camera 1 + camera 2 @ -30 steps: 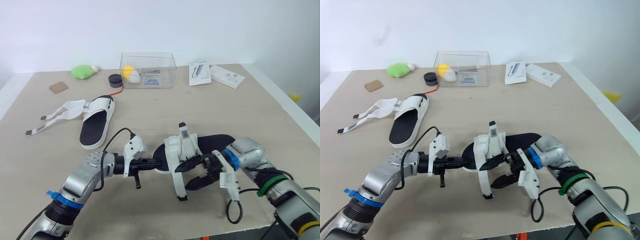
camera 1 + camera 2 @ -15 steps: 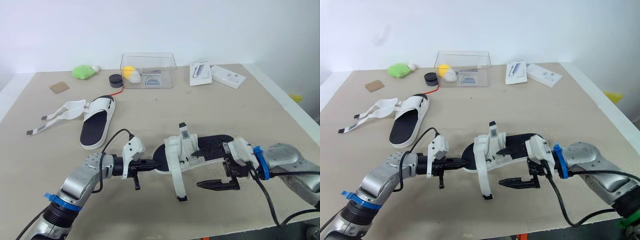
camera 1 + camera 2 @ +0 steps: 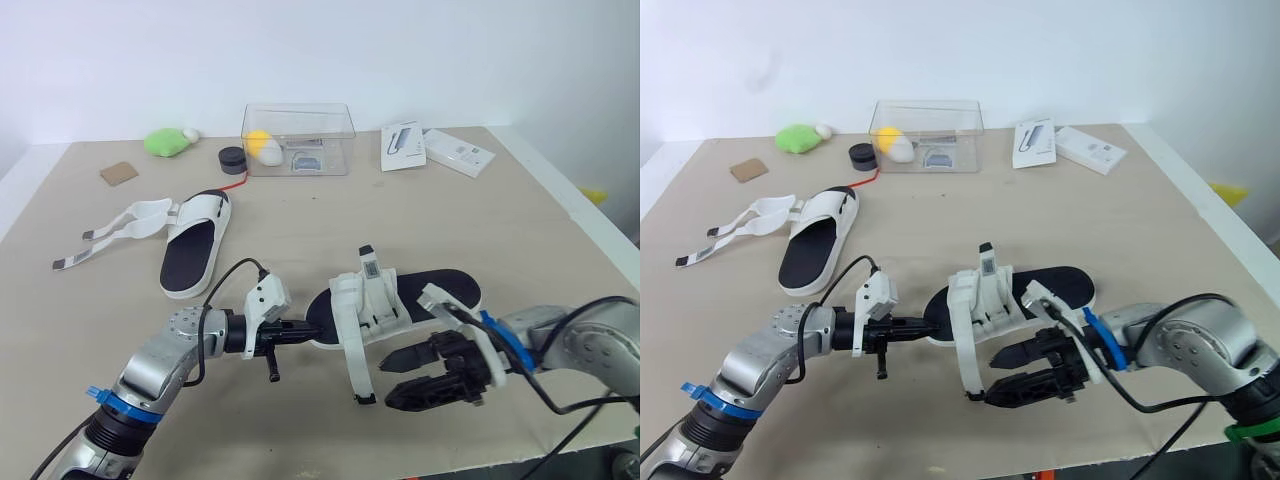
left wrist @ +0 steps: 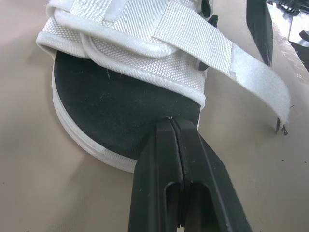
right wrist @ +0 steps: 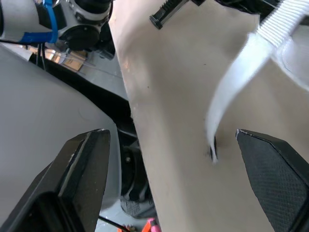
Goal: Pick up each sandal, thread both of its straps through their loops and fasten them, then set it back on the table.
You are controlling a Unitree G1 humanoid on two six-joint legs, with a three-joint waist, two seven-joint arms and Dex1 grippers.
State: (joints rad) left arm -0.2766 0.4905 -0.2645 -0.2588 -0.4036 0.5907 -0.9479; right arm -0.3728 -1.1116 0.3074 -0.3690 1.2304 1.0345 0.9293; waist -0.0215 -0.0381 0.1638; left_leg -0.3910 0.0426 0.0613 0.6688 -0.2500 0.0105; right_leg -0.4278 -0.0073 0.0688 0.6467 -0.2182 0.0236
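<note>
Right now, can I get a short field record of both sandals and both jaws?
near sandal: sole edge held by left jaws
strap: unfastened, hanging down toward the table
far sandal: flat on table, straps spread loose
left jaws: shut on near sandal
right jaws: open, beside the hanging strap, holding nothing

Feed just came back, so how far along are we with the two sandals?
Nothing looks finished. In hand: the near sandal lies on the table, the left gripper, fingers shut, sits at its toe, and the open right gripper is beside its loose strap, which hangs unfastened. Left: threading and fastening it, then the far sandal, whose straps lie splayed open.
</note>
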